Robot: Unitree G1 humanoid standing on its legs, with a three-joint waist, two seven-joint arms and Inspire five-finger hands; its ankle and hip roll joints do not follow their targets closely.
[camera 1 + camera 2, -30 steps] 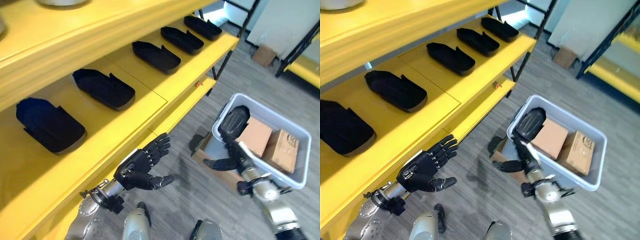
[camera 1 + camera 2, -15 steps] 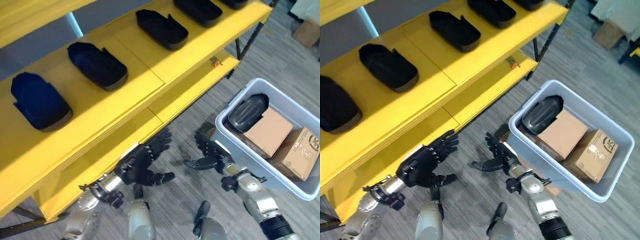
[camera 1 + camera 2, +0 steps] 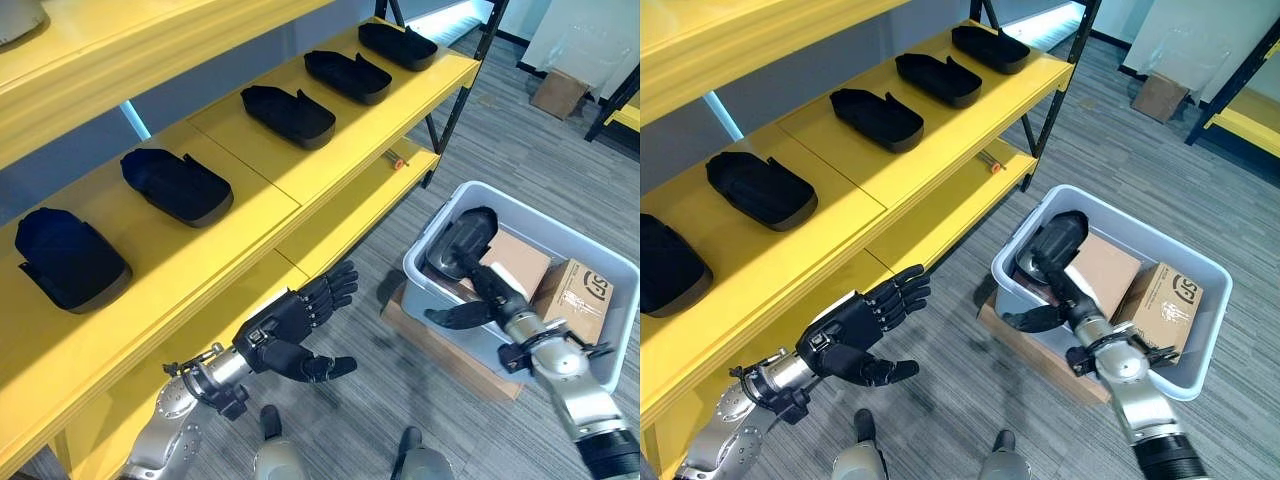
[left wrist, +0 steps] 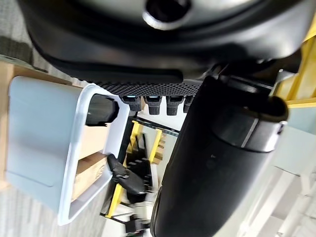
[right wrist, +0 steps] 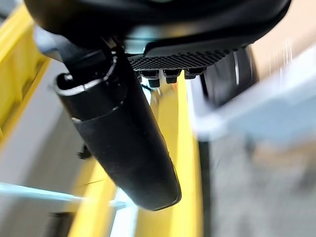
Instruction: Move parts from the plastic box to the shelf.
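Right hand (image 3: 484, 305) is reaching into the grey plastic box (image 3: 430, 262), fingers spread, right by the black part (image 3: 462, 241) lying in its far-left corner. Left hand (image 3: 288, 331) hangs open below the yellow shelf (image 3: 300, 185).

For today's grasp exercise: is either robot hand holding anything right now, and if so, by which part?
Nothing is held. The left hand hangs open beside the shelf. The right hand reaches open-fingered into the plastic box toward the black part, not yet gripping it.

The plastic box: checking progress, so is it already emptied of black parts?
No: a black part lies in the plastic box beside two cardboard cartons, with the right hand over it.
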